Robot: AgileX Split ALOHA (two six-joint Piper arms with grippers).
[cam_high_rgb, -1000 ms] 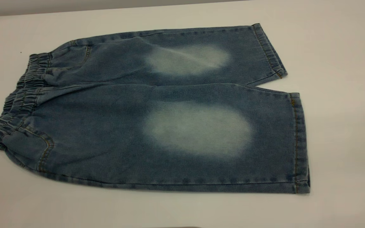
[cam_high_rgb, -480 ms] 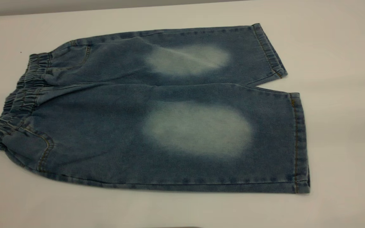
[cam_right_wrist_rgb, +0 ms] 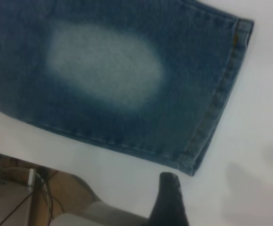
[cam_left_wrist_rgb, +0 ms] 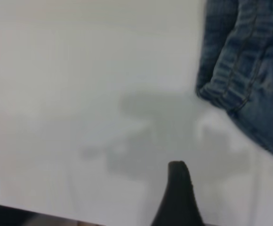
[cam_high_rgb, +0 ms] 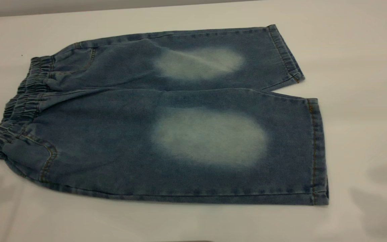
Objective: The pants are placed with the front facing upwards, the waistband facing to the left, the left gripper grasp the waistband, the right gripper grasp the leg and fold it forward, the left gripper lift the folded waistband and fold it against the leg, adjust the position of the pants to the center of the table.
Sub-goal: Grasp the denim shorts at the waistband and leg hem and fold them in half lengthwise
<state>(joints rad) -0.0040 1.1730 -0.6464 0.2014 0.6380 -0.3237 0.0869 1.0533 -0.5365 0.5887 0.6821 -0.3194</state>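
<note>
Lying flat, pants (cam_high_rgb: 166, 117) (unfolded) on white table (cam_high_rgb: 358, 50).

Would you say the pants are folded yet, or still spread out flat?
Spread flat: the pants show both pale ovals facing up on the table, both leg hems visible side by side, nothing doubled over.
</note>
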